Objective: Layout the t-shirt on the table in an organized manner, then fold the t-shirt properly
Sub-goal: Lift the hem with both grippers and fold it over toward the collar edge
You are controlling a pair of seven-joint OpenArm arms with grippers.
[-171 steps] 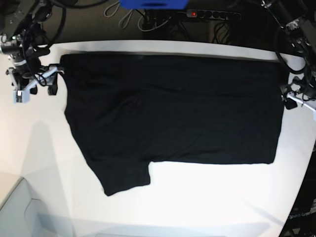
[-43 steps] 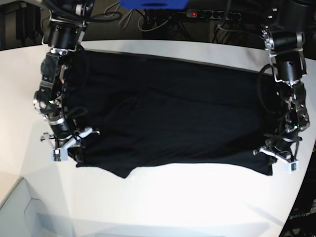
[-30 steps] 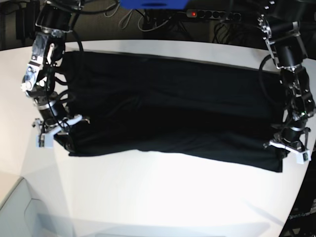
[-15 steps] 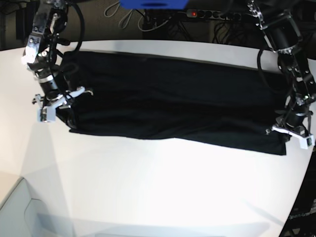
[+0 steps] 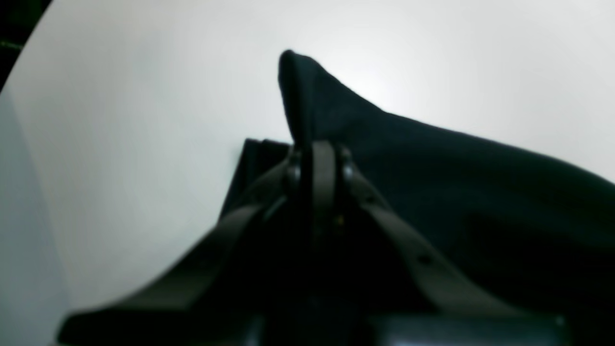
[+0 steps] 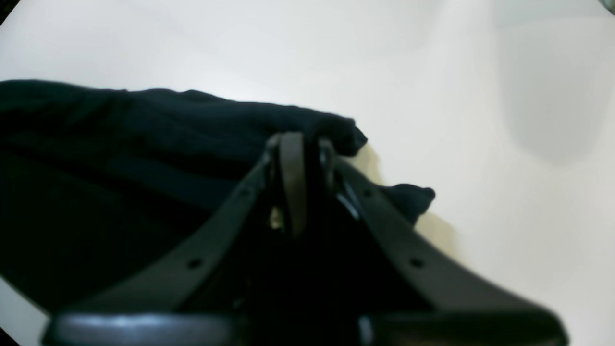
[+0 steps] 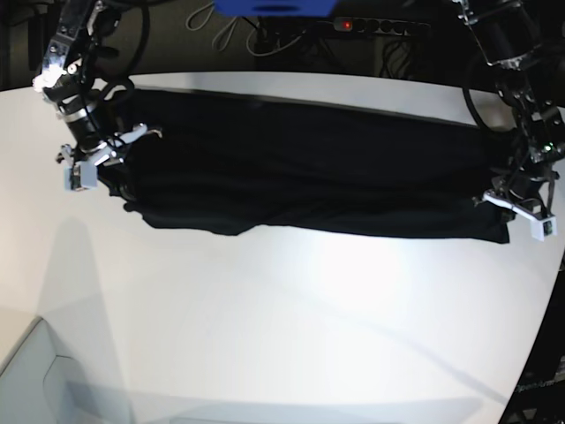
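The black t-shirt (image 7: 309,172) stretches as a long band between the two pincers, over the far part of the white table (image 7: 291,336). The left gripper (image 7: 516,205) pinches one end corner; the right gripper (image 7: 97,159) pinches the other end

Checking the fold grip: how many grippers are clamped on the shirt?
2: the right gripper at the t-shirt's left end in the base view, the left gripper at its right end.
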